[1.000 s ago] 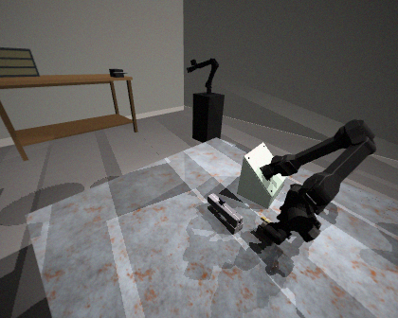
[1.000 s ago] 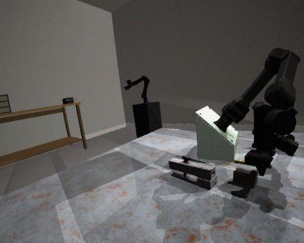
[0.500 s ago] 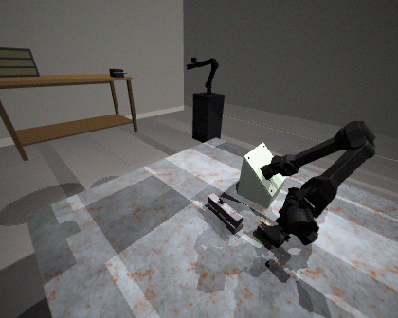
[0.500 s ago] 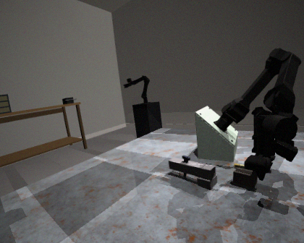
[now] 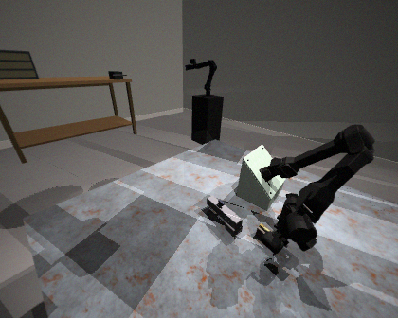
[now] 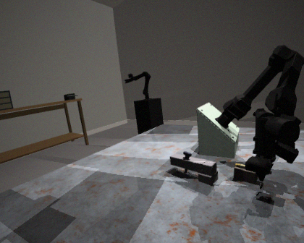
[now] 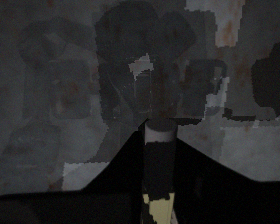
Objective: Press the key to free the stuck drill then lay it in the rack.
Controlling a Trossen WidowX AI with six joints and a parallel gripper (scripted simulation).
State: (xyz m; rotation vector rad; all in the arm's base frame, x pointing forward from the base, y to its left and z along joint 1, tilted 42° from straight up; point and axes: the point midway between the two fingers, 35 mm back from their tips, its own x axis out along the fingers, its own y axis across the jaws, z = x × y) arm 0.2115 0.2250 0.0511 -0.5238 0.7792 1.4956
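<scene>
My gripper [image 5: 270, 237] [image 6: 255, 166] [image 7: 149, 137] is low over the table and shut on the drill. The drill [image 7: 160, 162] shows in the wrist view as a dark cylinder with a grey end and a yellow part lower down. Its yellow part also shows left of the fingers in the top and exterior views [image 5: 264, 228] [image 6: 240, 165], close over or behind a short brown block [image 6: 245, 175] that looks like the rack. A long dark holder [image 5: 226, 214] [image 6: 196, 165] lies left of it. A small black piece [image 6: 187, 155] on top may be the key. The fingertips are dark in the top and exterior views.
A pale green wedge [image 5: 252, 186] [image 6: 214, 139] carries the arm's base behind the holder. The table top [image 5: 176, 256] is marbled. A wooden bench [image 5: 81, 81] and a second arm on a black pedestal [image 5: 207, 118] stand off in the background.
</scene>
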